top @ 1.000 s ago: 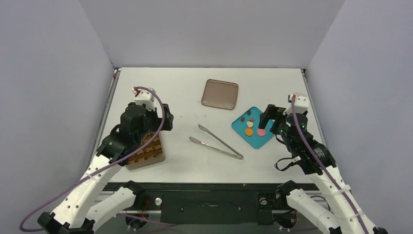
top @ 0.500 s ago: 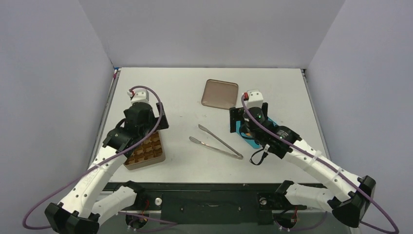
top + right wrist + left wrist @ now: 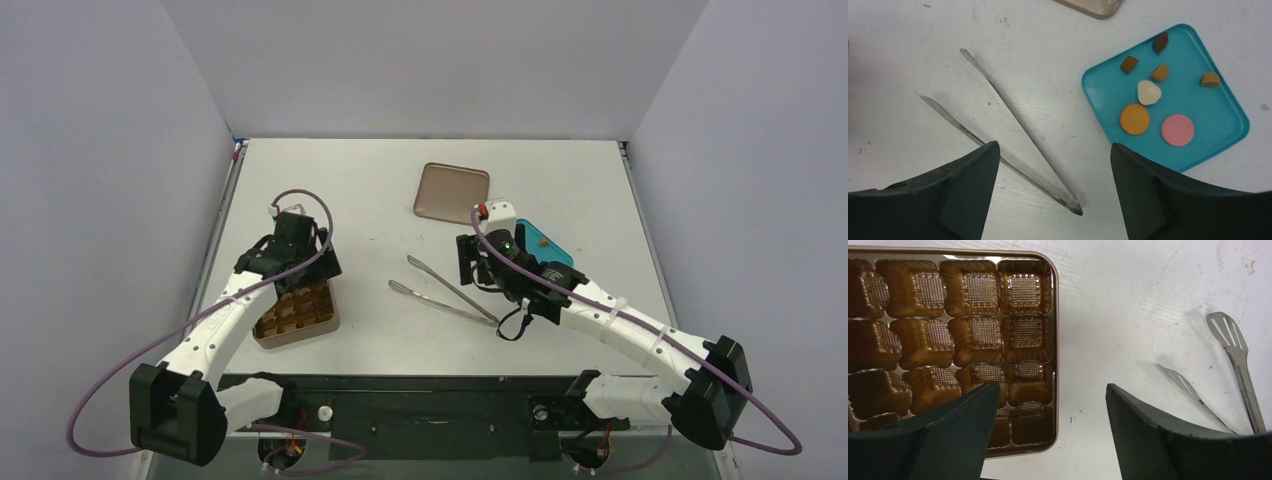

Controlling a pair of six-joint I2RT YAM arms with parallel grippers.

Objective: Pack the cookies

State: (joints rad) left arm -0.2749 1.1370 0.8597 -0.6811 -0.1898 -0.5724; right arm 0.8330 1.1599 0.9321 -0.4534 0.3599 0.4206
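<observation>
The cookies lie on a teal plate [image 3: 1218, 115]: an orange round [image 3: 1134, 119], a pink round [image 3: 1177, 130], a cream-white piece [image 3: 1148, 92] and several small brown bits [image 3: 1129, 64]. My right gripper [image 3: 1054, 147] hangs open over the joined end of the metal tongs [image 3: 1013, 125], left of the plate, holding nothing. In the top view its arm covers most of the plate [image 3: 545, 245]. The brown gridded tin [image 3: 968, 330] has empty cells. My left gripper [image 3: 1052, 390] is open above the tin's right edge, one finger over the tin and the other over bare table.
A flat brown square lid [image 3: 452, 193] lies at the back, beyond the plate. The tongs [image 3: 450, 292] lie spread in a V between the tin [image 3: 297, 312] and the plate. Their tips show at the right of the left wrist view [image 3: 1233, 355].
My right arm swung left, off the teal plate and over the tongs. The left arm stretched out lower over the tin's right side. Nothing was picked up.
</observation>
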